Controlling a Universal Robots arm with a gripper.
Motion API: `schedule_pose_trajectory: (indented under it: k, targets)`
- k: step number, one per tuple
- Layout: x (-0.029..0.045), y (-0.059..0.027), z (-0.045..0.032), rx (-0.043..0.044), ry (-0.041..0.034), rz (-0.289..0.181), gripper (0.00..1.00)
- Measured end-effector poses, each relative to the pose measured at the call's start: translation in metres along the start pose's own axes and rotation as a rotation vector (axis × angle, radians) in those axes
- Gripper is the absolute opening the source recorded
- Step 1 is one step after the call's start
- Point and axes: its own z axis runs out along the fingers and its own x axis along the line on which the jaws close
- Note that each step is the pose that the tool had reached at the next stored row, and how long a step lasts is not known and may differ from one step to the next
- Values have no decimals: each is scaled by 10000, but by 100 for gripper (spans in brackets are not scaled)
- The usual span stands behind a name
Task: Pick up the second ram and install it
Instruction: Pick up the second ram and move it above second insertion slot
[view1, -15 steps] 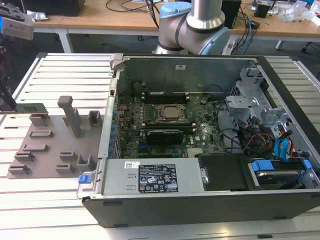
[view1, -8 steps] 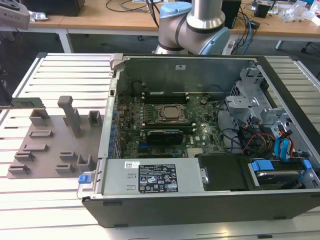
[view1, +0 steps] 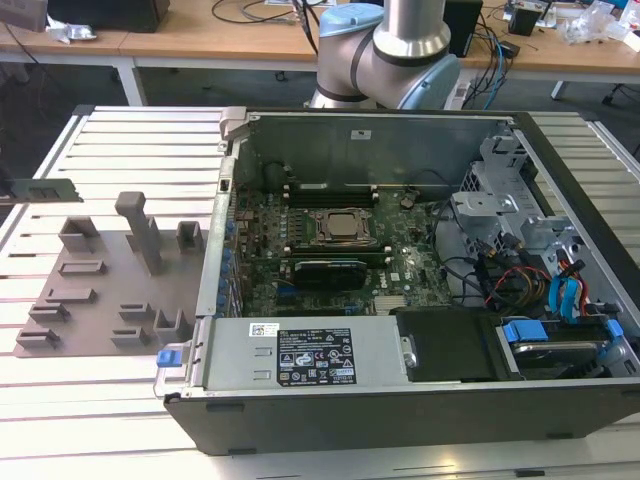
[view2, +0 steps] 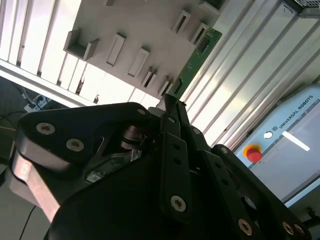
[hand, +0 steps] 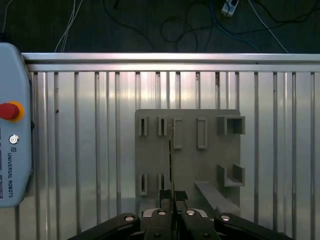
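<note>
Over grey tray (hand: 192, 165), hand (view2: 170, 100) pinches one end of green 2nd ram (view2: 199, 55).

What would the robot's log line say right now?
gripper: shut on second ram | place: over grey tray | install: not yet done

The second ram (view2: 198, 56), a thin, flat green circuit-board stick, is gripped at one end by the end effector (view2: 170, 101). It appears edge-on in the first wrist view (hand: 171, 155), over the grey slotted tray (hand: 210, 165).
</note>
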Motion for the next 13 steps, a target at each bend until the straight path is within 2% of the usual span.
schedule_pose_trajectory:
  k: [6, 13]
  targets:
    - [-3, 1, -146, 0, 0, 0, 13]
    - [-9, 2, -385, 0, 0, 1, 13]
